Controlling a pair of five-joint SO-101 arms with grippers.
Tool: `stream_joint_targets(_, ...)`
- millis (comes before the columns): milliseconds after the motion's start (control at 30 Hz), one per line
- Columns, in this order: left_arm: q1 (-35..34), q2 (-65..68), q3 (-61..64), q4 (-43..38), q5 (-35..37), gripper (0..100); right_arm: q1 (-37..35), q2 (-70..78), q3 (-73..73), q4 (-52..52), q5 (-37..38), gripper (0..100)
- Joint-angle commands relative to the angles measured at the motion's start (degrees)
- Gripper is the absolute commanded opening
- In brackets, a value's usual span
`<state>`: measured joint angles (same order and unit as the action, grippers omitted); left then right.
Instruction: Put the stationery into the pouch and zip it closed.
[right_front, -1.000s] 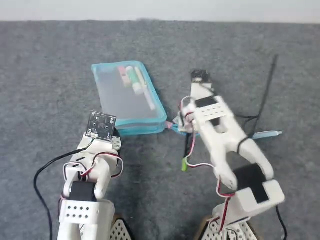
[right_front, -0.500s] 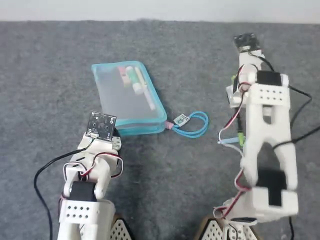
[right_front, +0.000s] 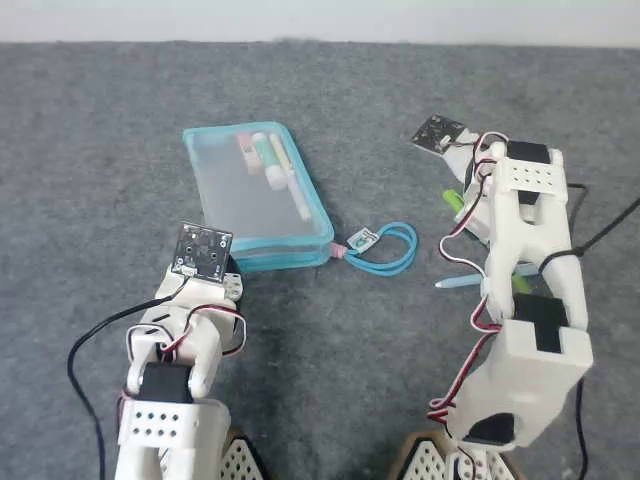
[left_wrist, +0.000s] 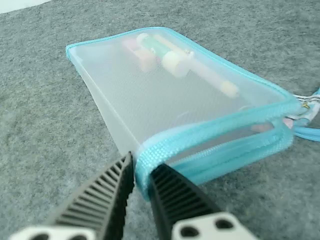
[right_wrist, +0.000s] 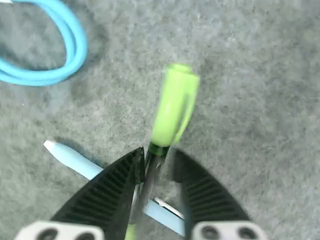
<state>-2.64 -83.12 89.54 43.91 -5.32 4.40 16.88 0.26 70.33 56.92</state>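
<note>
Two arms, one pouch, two loose pens. Entries run from the arm bases outward, with all places given from the pouch.

1. Left gripper (left_wrist: 141, 167). At the near corner of the pouch (right_front: 250, 200), jaws clenched on the teal zip binding there. Unmoved over the last second; it anchors the pouch.

2. Strap loop (right_front: 388, 250), blue, with zip tag (right_front: 360, 239). Flat on the grey carpet (right_front: 100, 120), just beside the pouch's other near corner. A second ago the right arm lay over it; now it is uncovered.

3. Light-blue pen (right_front: 462, 281). On the carpet, well apart from the pouch, beyond the strap loop. Not held.

4. Right gripper (right_wrist: 157, 154). Jaws grasping the green pen (right_wrist: 173, 107) by its dark barrel, capped end forward. A second ago this gripper stood at the pouch's tag corner. It has since swung out and away, and now hangs well apart from the pouch, past the strap loop, above the carpet.

5. Stowed stationery (right_front: 268, 160). Pink, green and white pieces seen through the clear face, at the pouch's far end.

Reading: the green pen has gone away from the pouch, not into it, so the insertion looks missed or abandoned and needs a fresh approach. Two pens remain outside. Whether the zip stands open cannot be told. Zipping is not yet due.
</note>
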Motion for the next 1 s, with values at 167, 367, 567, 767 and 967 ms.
stream_joint_targets(167, 0.5, -1.1, -0.2, -2.3, 0.5, 1, 2.9, -4.3, -0.8, 0.7, 1.2, 22.4)
stream_joint_targets(367, 0.5, -1.1, -0.3, -2.3, 0.4, 1, 3.3, -20.0, 17.1, 1.2, 5.7, 17.7)
stream_joint_targets(567, 0.4, -1.1, -0.3, -2.3, 0.4, 1, -2.9, -42.2, 41.2, -5.8, 8.1, 18.0)
stream_joint_targets(767, 0.2, -1.1, -0.3, -2.1, 0.4, 1, -7.4, -42.8, 46.0, -6.7, 8.5, 18.0)
stream_joint_targets(967, 0.2, -1.1, -0.3, -2.0, 0.4, 1, -5.9, -30.0, 40.5, -9.8, 8.8, 18.0)
